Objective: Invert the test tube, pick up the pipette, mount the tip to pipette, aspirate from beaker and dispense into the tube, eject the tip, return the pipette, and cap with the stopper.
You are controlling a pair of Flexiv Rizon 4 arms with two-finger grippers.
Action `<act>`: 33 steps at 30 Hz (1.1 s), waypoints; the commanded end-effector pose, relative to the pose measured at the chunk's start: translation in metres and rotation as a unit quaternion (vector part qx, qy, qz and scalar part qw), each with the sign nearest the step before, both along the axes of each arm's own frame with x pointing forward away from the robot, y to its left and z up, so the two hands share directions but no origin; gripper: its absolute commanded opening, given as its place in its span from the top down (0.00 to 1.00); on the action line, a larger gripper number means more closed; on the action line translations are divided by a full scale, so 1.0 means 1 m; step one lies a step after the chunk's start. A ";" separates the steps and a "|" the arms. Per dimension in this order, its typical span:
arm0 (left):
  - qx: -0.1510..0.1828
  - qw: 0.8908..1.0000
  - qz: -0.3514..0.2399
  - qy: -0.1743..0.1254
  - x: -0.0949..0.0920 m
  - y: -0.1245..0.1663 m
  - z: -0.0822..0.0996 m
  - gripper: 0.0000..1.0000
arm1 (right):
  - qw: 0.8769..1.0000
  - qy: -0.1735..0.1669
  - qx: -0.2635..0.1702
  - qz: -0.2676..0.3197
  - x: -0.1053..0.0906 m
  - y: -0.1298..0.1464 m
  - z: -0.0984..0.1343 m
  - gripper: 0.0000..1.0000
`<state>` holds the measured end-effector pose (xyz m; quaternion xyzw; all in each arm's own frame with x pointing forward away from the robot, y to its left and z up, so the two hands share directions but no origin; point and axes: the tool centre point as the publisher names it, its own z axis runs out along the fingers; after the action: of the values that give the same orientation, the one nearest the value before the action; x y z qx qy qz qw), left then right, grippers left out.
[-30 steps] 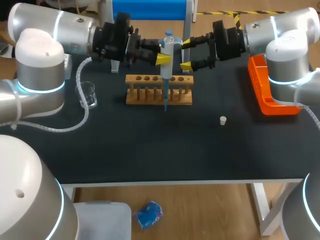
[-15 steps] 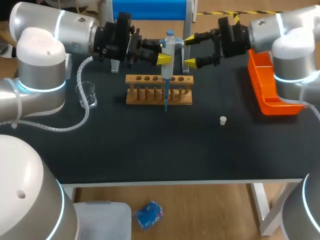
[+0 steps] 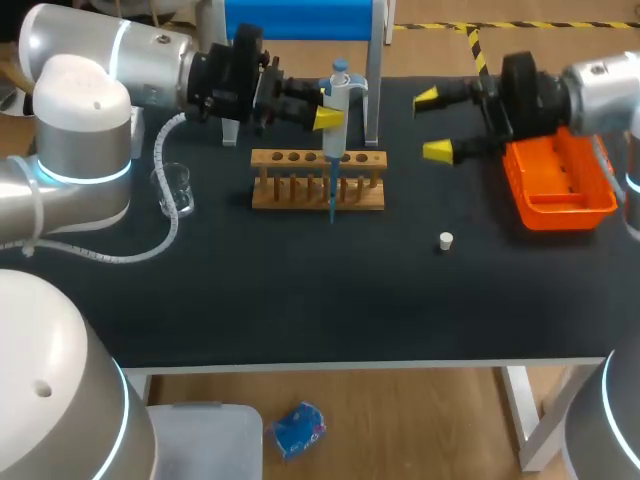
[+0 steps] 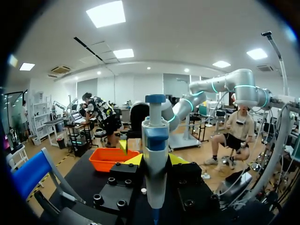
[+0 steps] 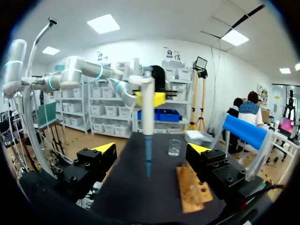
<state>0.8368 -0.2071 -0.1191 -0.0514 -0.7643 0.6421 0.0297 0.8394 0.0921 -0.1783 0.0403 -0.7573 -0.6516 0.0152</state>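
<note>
My left gripper (image 3: 327,108) is shut on a white and blue pipette (image 3: 335,115), held upright above the wooden tube rack (image 3: 318,181). The pipette's blue tip (image 3: 331,205) hangs in front of the rack. In the left wrist view the pipette (image 4: 155,164) stands between my yellow fingertips (image 4: 134,159). My right gripper (image 3: 433,125) is open and empty, off to the pipette's right by the orange tray (image 3: 556,186). From the right wrist view, my open gripper (image 5: 151,148) faces the pipette (image 5: 148,112) from a distance. A clear beaker (image 3: 176,188) stands left of the rack. A small white stopper (image 3: 446,240) lies right of it.
A blue-topped metal stand (image 3: 372,70) rises behind the rack. A white cable (image 3: 165,215) trails across the black table (image 3: 300,300) near the beaker. In the right wrist view the beaker (image 5: 174,147) and the rack (image 5: 191,188) lie ahead of my gripper.
My right gripper has drawn back to the right, away from the pipette and toward the orange tray, still open. The left gripper and pipette have stayed put.
</note>
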 end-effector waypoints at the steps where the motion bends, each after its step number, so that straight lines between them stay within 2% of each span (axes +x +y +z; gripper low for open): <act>1: 0.000 1.000 0.000 -0.001 0.000 0.000 0.000 1.00 | 0.999 0.007 0.030 0.008 -0.026 0.018 -0.010 0.00; 8: 0.000 1.000 0.000 -0.001 0.000 0.000 0.000 1.00 | 0.997 0.013 0.075 0.024 -0.028 0.050 -0.010 0.00; 11: 0.000 1.000 0.000 -0.001 0.000 0.000 0.000 1.00 | 0.997 0.010 0.073 0.023 -0.024 0.062 -0.010 0.00; 21: 0.000 1.000 0.000 -0.001 0.000 0.000 0.000 1.00 | 0.997 0.032 0.068 0.019 -0.008 0.097 -0.008 0.00; 33: 0.000 1.000 0.000 -0.001 0.000 0.000 0.000 1.00 | 0.998 0.037 0.059 0.012 0.001 0.122 0.004 0.00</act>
<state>0.8370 -0.2071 -0.1191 -0.0515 -0.7645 0.6419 0.0299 0.8394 0.2070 -0.1759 0.0275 -0.7143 -0.6976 0.0483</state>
